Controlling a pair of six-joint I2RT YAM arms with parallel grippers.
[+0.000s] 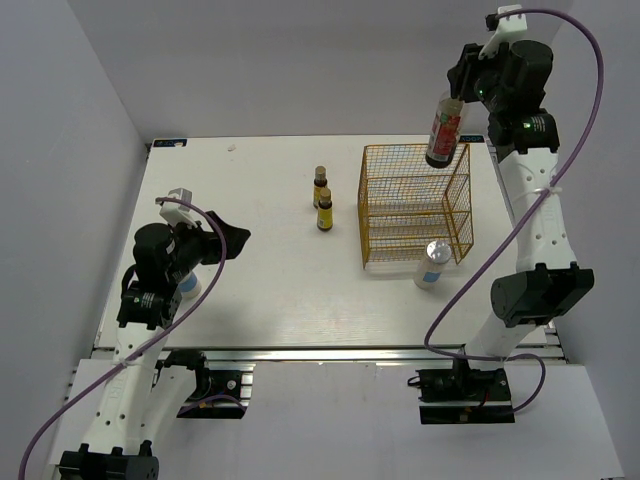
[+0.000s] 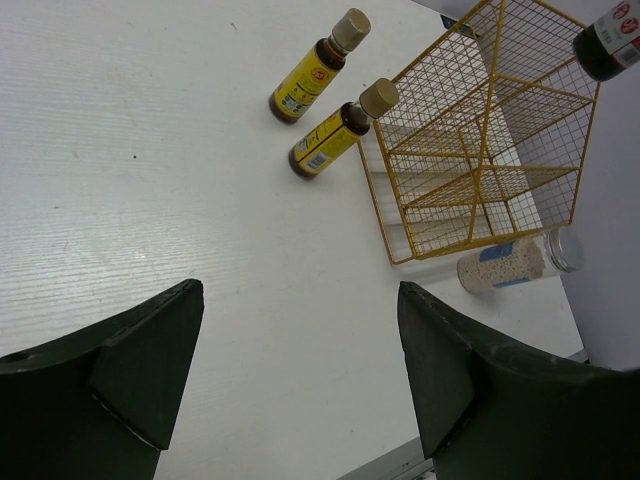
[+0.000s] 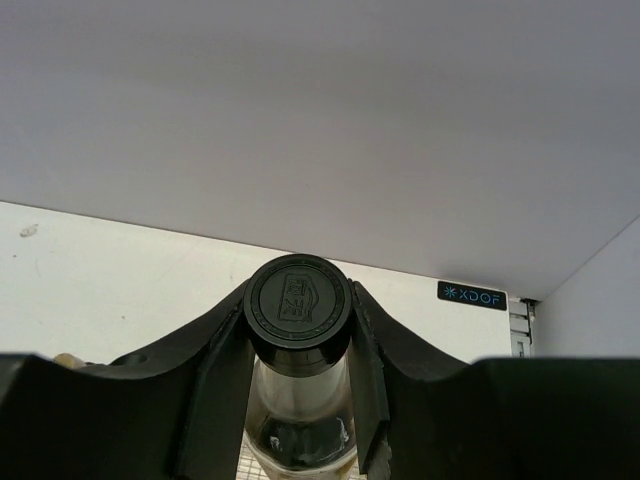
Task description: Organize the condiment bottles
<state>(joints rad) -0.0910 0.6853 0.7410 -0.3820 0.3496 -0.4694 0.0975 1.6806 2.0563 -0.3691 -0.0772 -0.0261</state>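
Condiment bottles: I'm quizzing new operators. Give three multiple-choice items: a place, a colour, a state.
1. The two yellow-labelled bottles are: A left of the basket; B inside it; C lying before it.
2. The cap of the dark-sauce bottle in the right hand is: A white; B black; C red.
3. The left hand is: A shut on a bottle; B shut, empty; C open, empty.
1 A: both stand beside its left wall. 2 B: the wrist view shows it black. 3 C: fingers apart, nothing between.
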